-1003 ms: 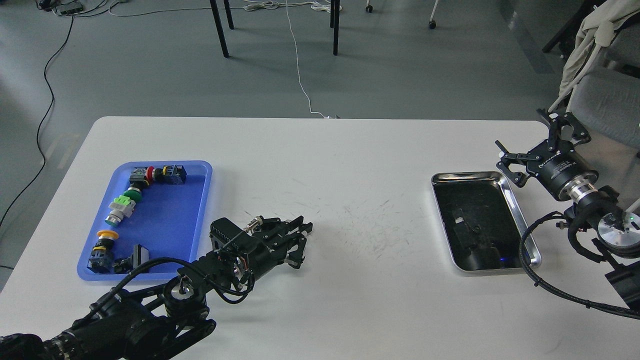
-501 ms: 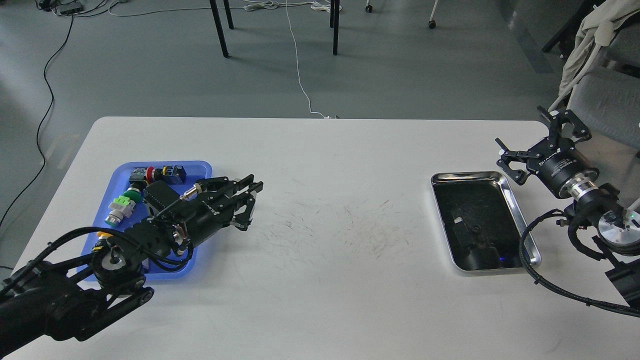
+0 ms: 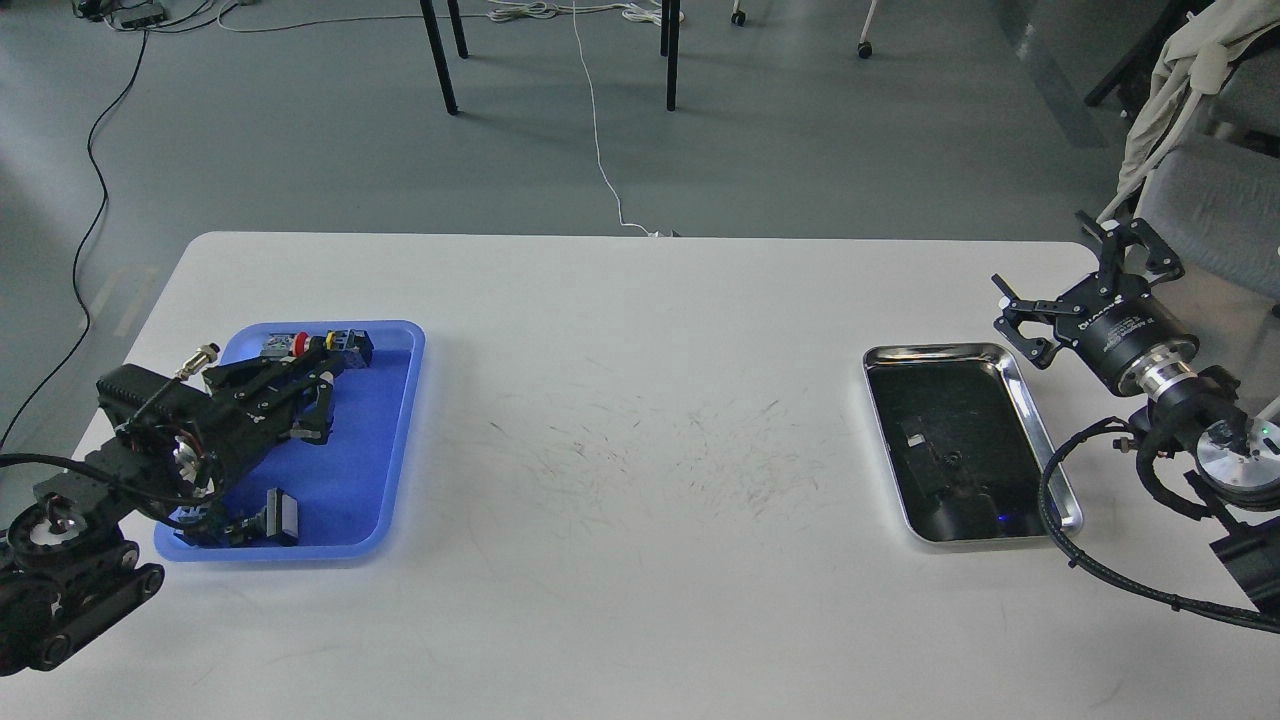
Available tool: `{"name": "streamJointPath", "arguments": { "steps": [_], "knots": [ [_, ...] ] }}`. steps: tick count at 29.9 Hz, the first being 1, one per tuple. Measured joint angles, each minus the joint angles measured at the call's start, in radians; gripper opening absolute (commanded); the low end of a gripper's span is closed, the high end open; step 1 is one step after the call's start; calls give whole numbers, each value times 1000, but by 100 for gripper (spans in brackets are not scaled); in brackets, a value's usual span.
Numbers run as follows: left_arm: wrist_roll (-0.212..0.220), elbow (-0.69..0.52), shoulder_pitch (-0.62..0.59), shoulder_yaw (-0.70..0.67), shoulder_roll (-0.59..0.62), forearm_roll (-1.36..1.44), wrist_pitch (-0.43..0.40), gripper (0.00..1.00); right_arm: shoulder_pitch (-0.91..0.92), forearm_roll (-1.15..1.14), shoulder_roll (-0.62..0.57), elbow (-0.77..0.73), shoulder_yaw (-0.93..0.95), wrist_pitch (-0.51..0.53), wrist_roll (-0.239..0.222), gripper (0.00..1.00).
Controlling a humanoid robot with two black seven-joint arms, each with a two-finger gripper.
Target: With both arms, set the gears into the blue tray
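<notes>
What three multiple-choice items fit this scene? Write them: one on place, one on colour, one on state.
1. The left hand is
A. over the steel tray
B. over the blue tray
C. off the table

2. The tray near the right hand is
A. red
B. green
C. shiny steel

3. The right hand is
A. open and empty
B. shut on a gear
C. shut on a switch

Answers:
1 B: its fingers overlap the blue tray's floor.
2 C: that tray mirrors its surroundings.
3 A: its fingers are spread wide, with nothing between them.
</notes>
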Motion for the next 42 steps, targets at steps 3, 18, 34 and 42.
{"name": "streamJointPath", "arguments": {
  "steps": [3, 18, 34, 42],
  "knots": [
    [-4, 29, 1, 2, -25, -3, 1, 9, 7, 0, 0, -2, -3, 0, 0, 97],
    [-24, 93, 25, 4, -74, -3, 1, 44, 10, 0, -1, -4, -7, 0, -1, 97],
    [-27, 70, -75, -35, -79, -200, 54, 97, 22, 0, -3, 21, -3, 0, -1, 97],
    [-26, 53, -254, -40, -114, -748, 6, 97, 44, -4, -160, 168, -114, 0, -3, 97]
  ]
}}
